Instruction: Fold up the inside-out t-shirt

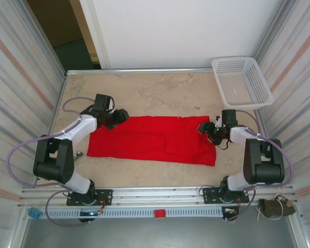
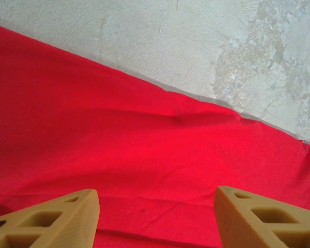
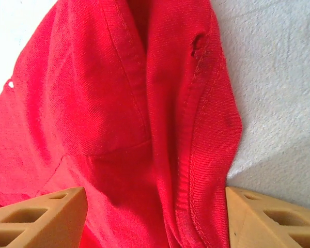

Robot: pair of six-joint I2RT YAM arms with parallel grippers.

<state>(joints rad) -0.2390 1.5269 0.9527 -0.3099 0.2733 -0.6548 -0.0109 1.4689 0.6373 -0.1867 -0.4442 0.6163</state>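
White mesh basket [image 1: 242, 80] stands in the far right corner of the tabletop [image 1: 160, 93]; all places below are taken from it.

- The inside-out t-shirt [image 1: 152, 139]: bright red, spread flat as a long band on the tabletop, well apart from the basket, on its near-left side. The band's long axis runs left to right. The end toward the basket is the deeper one. No printed graphic shows on the upward face. A low fold line crosses the half nearer the basket.
- Right gripper [image 1: 204, 127]: over the far corner of the shirt end nearest the basket, near the basket's near edge. In the right wrist view the gripper [image 3: 156, 199] has its tan fingers [image 3: 41, 214] spread wide, with layered red cloth [image 3: 119, 103] below and between them. A stitched hem runs up the cloth edge beside bare tabletop. Nothing is pinched; I cannot tell whether the fingertips touch the cloth.
- Left gripper [image 1: 119, 118]: over the far corner of the shirt end farthest from the basket. In the left wrist view the gripper [image 2: 156, 206] has its fingers [image 2: 51, 217] spread apart above smooth red cloth [image 2: 119, 139], holding nothing. The cloth edge runs diagonally against mottled tabletop, with one small pucker just inside it.
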